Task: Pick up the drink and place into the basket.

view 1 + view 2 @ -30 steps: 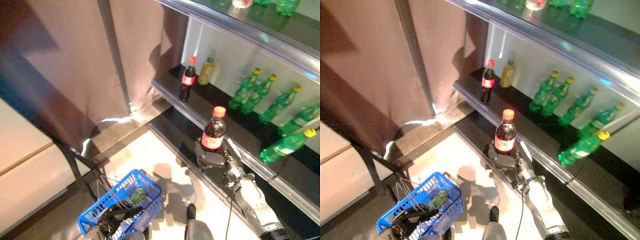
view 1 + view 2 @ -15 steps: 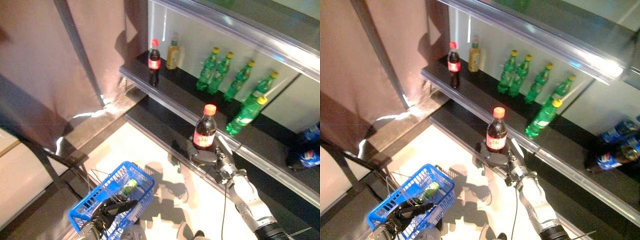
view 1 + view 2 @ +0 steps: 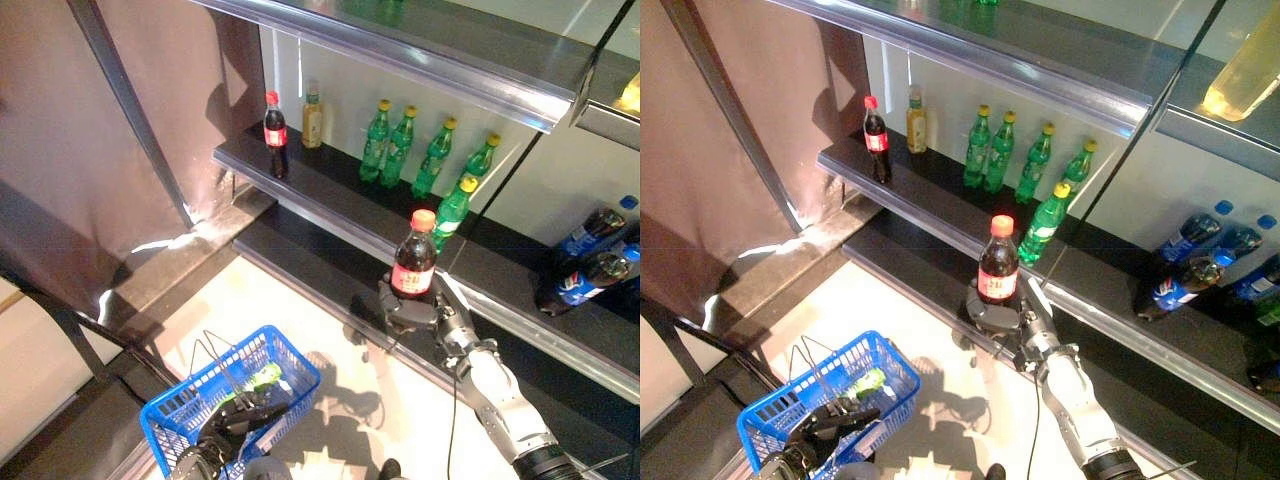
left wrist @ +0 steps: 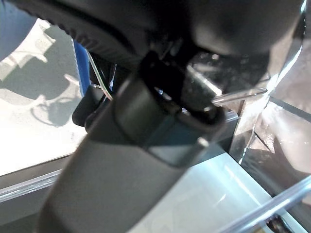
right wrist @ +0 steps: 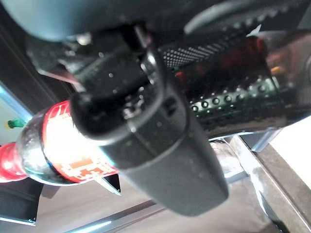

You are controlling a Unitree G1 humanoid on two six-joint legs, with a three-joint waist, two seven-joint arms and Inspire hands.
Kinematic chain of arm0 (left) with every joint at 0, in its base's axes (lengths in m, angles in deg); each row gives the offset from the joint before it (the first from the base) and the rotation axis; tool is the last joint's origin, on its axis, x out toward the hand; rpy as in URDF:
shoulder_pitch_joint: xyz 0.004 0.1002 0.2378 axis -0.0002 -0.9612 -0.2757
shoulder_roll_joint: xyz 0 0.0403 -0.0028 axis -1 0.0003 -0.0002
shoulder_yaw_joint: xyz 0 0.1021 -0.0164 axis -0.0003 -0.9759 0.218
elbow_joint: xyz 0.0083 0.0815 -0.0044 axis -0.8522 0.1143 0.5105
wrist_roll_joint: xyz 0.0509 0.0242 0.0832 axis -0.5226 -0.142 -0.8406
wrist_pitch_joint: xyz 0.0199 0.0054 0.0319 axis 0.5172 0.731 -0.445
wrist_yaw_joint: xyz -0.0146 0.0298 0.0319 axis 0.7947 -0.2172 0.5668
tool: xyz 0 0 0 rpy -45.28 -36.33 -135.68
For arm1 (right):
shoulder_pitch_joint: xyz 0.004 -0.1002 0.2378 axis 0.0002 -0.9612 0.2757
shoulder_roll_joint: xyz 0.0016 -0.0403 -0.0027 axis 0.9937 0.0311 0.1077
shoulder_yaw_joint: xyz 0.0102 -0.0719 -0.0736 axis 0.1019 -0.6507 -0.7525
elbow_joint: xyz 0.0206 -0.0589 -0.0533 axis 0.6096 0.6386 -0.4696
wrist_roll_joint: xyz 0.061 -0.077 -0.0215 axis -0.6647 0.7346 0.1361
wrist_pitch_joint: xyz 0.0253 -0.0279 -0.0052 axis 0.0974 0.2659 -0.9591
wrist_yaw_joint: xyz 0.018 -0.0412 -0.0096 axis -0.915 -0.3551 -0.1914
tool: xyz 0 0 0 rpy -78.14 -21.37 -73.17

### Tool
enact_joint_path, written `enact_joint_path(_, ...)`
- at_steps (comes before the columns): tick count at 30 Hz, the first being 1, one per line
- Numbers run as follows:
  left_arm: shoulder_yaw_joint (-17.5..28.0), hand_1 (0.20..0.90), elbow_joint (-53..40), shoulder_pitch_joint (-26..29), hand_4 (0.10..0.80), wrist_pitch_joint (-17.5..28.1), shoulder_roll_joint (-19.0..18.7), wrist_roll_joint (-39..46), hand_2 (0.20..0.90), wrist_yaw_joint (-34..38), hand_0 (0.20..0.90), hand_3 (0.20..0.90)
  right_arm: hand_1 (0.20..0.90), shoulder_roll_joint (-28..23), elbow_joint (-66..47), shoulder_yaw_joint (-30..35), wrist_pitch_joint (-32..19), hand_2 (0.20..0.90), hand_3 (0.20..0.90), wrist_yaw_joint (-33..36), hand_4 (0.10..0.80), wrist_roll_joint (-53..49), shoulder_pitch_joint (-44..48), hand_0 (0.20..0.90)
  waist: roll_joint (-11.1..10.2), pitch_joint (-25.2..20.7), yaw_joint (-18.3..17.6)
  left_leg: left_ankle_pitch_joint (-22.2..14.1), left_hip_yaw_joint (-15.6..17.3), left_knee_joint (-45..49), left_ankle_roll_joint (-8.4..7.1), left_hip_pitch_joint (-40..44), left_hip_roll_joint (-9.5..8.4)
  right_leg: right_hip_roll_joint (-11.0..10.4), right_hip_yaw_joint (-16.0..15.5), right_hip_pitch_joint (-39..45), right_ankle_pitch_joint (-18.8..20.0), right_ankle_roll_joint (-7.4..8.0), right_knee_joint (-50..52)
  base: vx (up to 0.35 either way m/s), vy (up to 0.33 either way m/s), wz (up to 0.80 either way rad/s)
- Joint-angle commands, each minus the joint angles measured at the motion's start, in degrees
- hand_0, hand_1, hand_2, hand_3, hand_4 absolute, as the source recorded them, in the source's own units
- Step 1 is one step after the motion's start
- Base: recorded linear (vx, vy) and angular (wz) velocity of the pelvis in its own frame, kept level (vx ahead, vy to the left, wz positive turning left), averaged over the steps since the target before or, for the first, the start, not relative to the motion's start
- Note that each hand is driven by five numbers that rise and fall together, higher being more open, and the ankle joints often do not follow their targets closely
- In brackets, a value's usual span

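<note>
Left eye view: a cola bottle (image 3: 413, 264) is gripped upright in the right hand (image 3: 418, 311), before shelves (image 3: 330, 190) of green bottles (image 3: 400, 140). The blue basket (image 3: 180, 412) handle is clasped by the left hand (image 3: 235, 425), mostly hidden.

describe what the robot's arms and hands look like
The right arm is a silver-grey segmented shell with a black cuff near its lower end. The right hand is dark, with a perforated pad texture in the right wrist view. The left hand is also dark with slim black fingers; its arm barely shows.
</note>
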Motion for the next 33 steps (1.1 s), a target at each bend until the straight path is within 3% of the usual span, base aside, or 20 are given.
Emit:
enact_joint_path(1,-0.7,0.300,-13.2,7.3,0.100,4.6,-1.2,6.4,0.300,-6.7,0.300,0.200,0.300,1.6,-10.4,4.2,-8.5,0.300,0.200,0.6,0.100,-1.1,7.5,0.300,-1.4,-5.6,1.6,-6.7,0.1,-0.1,3.12,4.1,-4.02,-1.2,-0.9,-0.3,0.7,-0.88,0.5,-0.048,-0.031,0.05)
enact_joint_path(23,-5.2,0.300,-42.5,9.4,0.100,0.2,-6.3,12.6,0.300,-8.6,0.300,0.200,0.300,0.5,-11.6,3.9,-8.0,0.300,0.200,3.4,0.100,-0.5,6.6,0.300,-0.2,-6.3,2.9,-6.5,-3.6,-0.1,2.56,4.8,-4.00,-1.2,-4.4,1.3,-0.7,-1.15,2.2,-0.018,-0.015,0.15)
enact_joint_path(33,-5.0,0.300,-52.9,10.8,0.100,-1.4,-8.3,14.9,0.300,-11.5,0.300,0.200,0.300,0.7,-12.1,3.0,-7.2,0.300,0.200,4.1,0.100,0.2,6.7,0.300,0.0,-6.7,3.6,-6.7,-4.7,-0.1,2.69,4.9,-4.39,-1.7,-5.3,1.6,-0.7,-0.85,2.3,0.012,0.004,0.08)
